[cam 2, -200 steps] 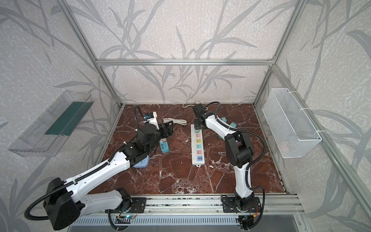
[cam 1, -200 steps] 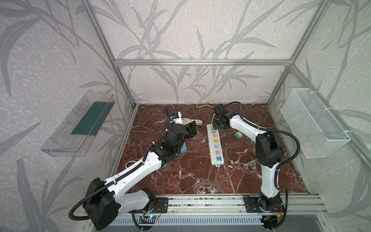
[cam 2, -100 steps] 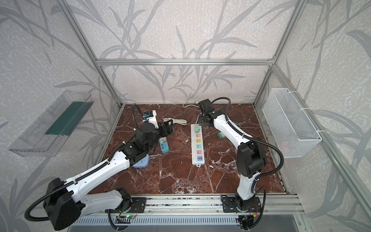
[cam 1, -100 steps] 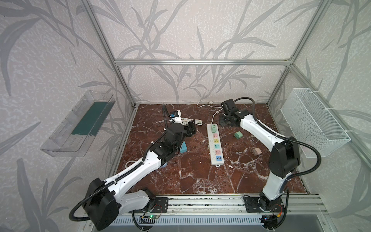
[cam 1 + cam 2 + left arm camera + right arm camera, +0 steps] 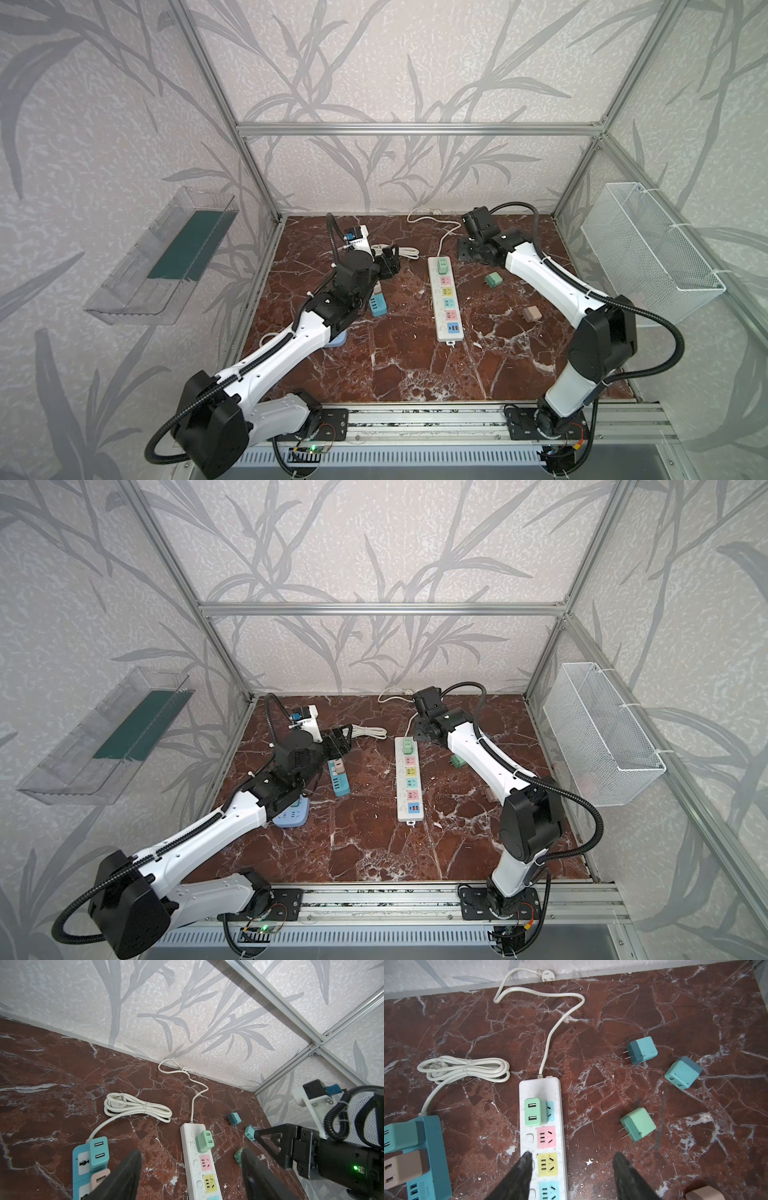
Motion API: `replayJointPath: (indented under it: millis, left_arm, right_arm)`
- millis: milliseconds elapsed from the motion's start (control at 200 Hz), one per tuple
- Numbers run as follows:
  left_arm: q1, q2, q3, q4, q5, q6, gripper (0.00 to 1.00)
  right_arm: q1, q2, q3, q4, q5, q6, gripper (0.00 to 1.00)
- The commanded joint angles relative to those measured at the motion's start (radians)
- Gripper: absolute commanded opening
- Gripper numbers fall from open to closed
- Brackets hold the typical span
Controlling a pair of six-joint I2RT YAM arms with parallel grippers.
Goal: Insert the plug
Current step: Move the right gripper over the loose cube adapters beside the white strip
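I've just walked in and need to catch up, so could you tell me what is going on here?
Two robot arms are on a plug-inserting job. A mint-green cube charger sits in the end socket of the long white power strip, and the right gripper hovers open and empty over that strip. The left gripper, also open and empty, hangs by the blue power strip. A loose green charger, two blue chargers and a beige charger lie on the red marble tabletop.
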Motion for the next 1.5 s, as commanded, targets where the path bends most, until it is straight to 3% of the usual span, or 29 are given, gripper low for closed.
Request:
replayJointPath:
  millis: [0, 200, 455, 680, 840, 1165, 1495]
  left_arm:
    - [0.002, -0.015, -0.013, 0.028, 0.014, -0.01, 0.74]
    - [0.002, -0.027, -0.02, 0.032, -0.002, -0.013, 0.74]
    - [0.001, -0.005, -0.023, 0.036, -0.004, -0.015, 0.75]
    - [0.001, 0.013, -0.021, 0.03, -0.003, -0.016, 0.74]
    - [0.001, 0.03, -0.02, 0.031, 0.011, -0.022, 0.74]
    - [0.001, 0.056, -0.014, 0.031, 0.047, -0.037, 0.73]
    - [0.0, 0.046, -0.016, 0.029, 0.024, -0.016, 0.73]
  right_arm:
    - [-0.005, 0.006, 0.08, -0.046, 0.031, -0.014, 0.63]
    - [-0.028, -0.007, 0.12, -0.1, 0.043, -0.041, 0.65]
    - [-0.084, -0.091, 0.031, -0.068, 0.094, -0.004, 0.66]
    - [-0.243, -0.153, -0.149, -0.028, -0.01, -0.003, 0.71]
    - [-0.299, -0.137, -0.21, 0.011, -0.049, 0.006, 0.82]
    - [-0.37, -0.051, -0.281, 0.108, -0.162, 0.248, 0.83]
    - [-0.37, 0.114, -0.233, 0.114, -0.177, 0.366, 0.79]
